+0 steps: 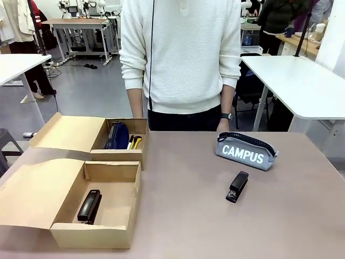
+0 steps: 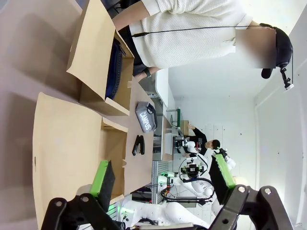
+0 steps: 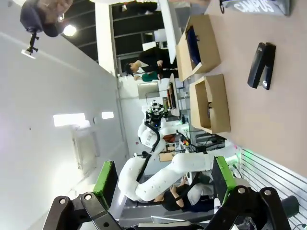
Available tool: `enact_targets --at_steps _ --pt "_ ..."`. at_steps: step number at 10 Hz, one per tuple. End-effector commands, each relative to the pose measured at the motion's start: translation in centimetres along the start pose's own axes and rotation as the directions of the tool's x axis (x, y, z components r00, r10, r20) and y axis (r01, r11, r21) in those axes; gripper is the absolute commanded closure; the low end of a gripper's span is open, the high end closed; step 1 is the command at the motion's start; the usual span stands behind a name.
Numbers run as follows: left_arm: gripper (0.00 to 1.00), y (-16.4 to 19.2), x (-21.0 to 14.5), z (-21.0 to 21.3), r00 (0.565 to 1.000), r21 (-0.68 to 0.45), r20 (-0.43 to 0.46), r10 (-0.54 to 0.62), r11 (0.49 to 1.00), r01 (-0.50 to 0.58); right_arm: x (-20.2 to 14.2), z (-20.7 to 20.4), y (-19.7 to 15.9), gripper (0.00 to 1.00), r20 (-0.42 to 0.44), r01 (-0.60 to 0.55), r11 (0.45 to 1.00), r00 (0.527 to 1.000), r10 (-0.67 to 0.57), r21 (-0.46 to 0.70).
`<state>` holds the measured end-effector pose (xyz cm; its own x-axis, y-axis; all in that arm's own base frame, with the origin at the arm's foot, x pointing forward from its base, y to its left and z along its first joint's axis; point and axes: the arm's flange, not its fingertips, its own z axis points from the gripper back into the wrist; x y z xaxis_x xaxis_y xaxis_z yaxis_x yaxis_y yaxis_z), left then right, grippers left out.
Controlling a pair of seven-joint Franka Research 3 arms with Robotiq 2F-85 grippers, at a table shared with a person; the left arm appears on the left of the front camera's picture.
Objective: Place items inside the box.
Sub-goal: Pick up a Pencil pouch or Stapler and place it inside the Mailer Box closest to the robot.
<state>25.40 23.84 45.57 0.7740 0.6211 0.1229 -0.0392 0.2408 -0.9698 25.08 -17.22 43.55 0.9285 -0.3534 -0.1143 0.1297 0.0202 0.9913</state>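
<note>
Stapler (image 3: 261,65) lies far ahead of my right pincer (image 3: 163,179), up & right, long side pointing away. Pincer spread wide, empty. Right arm's prob nearer.

I saw a grey fabric zip pouch (image 1: 247,152) lettered white, a black desk stapler (image 1: 237,186), a mauve-grey tabletop (image 1: 188,216), tan cardboard boxes (image 1: 91,237), and my green finger pads (image 2: 102,176).

Note that the left gripper (image 2: 162,175) and right gripper (image 3: 163,176) are black linkages with round pivot screws and green pads (image 2: 102,178). The person (image 1: 180,54) wears a white ribbed sweater and a black wristwatch (image 1: 226,115).
</note>
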Motion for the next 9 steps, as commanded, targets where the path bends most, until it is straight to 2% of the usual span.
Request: enact_targets --at_steps 1,7,8,9 --pt "0.0 -0.1 0.0 0.0 1.0 -0.018 -0.001 -0.018 1.0 0.018 0.1 0.1 0.2 0.0 0.006 -0.017 0.999 1.0 0.017 0.026" --pt "0.0 -0.1 0.0 0.0 1.0 -0.018 -0.001 -0.018 1.0 0.018 0.0 0.0 0.0 0.0 0.0 0.0 1.0 1.0 0.0 0.0" --pt "0.0 -0.1 0.0 0.0 1.0 -0.018 -0.001 -0.018 1.0 0.018 1.8 -3.2 1.3 0.0 -0.139 -0.114 0.987 0.985 0.098 -0.111" --pt "0.0 -0.1 0.0 0.0 1.0 -0.018 -0.001 -0.018 1.0 0.018 3.3 -6.1 2.6 0.0 -0.109 -0.162 0.944 0.985 0.135 -0.288"
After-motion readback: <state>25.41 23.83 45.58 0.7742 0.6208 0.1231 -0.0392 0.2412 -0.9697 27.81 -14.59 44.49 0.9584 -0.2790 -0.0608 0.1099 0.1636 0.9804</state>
